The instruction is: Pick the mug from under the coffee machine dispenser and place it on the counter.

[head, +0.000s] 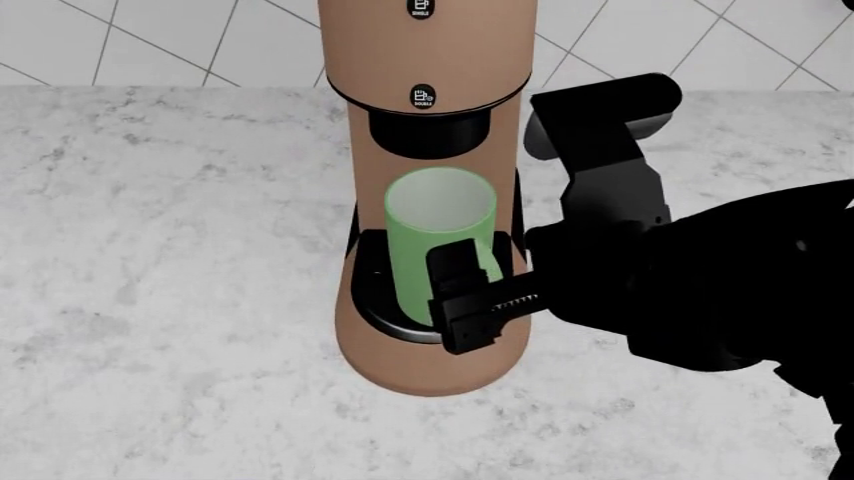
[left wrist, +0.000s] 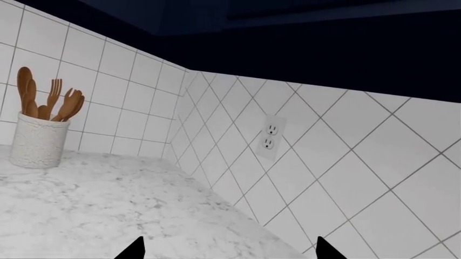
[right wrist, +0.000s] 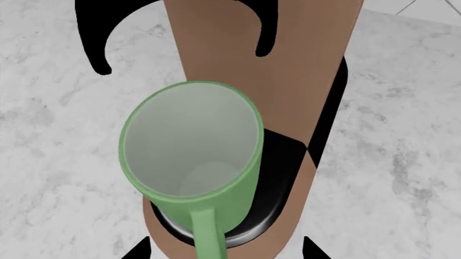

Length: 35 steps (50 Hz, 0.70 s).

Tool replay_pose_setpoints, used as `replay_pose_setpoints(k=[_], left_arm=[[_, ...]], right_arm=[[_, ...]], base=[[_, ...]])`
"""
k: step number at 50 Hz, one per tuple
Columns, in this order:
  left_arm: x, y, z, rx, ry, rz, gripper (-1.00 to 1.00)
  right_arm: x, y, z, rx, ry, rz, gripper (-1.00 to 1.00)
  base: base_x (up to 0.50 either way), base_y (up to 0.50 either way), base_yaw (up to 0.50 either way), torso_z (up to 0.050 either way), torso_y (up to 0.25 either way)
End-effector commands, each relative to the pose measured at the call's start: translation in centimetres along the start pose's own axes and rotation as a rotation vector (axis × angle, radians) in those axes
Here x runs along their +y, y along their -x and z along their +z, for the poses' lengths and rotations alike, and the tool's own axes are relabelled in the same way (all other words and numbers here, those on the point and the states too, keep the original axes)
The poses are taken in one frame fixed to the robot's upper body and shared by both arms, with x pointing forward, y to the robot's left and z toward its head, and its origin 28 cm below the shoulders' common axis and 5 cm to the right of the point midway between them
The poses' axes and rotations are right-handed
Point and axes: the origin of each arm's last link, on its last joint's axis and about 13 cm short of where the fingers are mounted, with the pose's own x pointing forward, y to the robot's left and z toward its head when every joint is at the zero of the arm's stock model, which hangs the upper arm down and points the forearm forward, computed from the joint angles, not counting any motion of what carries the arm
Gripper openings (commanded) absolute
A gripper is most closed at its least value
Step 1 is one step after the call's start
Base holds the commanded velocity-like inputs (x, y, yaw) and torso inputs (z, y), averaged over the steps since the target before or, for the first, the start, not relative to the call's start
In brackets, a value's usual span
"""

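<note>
The light-green mug (head: pixel 441 222) stands upright on the black drip tray (head: pixel 378 300) of the tan-brown coffee machine (head: pixel 427 60), under its black nozzle (head: pixel 424 133). In the right wrist view the mug (right wrist: pixel 189 143) shows its pale inside, and its green handle (right wrist: pixel 207 234) points toward the camera. My right gripper (head: pixel 467 295) is open at the mug's front. Its fingertips (right wrist: pixel 137 249) stand wide on either side of the handle without touching it. My left gripper (left wrist: pixel 226 251) is open and empty above the marbled counter (left wrist: pixel 94 199), and it is out of the head view.
A white crock of wooden utensils (left wrist: pixel 40 135) stands on the counter by the tiled wall. A wall outlet (left wrist: pixel 269 136) sits on the diagonal-tiled backsplash. Dark cabinets hang above. The counter (head: pixel 174 250) extends on both sides of the machine.
</note>
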Motion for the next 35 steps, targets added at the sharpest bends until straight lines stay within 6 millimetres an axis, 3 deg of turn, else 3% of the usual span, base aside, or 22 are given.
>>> replay_pose_setpoints(k=[1, 26, 27, 35], left_arm=[[0.0, 0.0, 0.0, 0.000, 0.003, 0.002, 1.00], [0.1, 0.0, 0.0, 0.001, 0.009, 0.015, 1.00], [0.1, 0.0, 0.0, 0.003, 0.009, 0.015, 1.00], [0.2, 0.0, 0.1, 0.000, 0.010, 0.019, 1.00]], right_arm=[[-0.1, -1.1, -0.1, 0.008, 0.003, 0.024, 1.00], [0.7, -2.6, -1.6, 0.040, -0.020, 0.094, 1.00], [0.7, -2.6, -1.6, 0.042, -0.013, 0.085, -1.00], [1.1, -1.2, -1.3, 0.025, 0.010, 0.063, -1.00]], base=[[0.00, 0.00, 0.00, 0.000, 0.000], [0.00, 0.00, 0.00, 0.000, 0.000], [0.00, 0.00, 0.00, 0.000, 0.000], [0.00, 0.00, 0.00, 0.000, 0.000]])
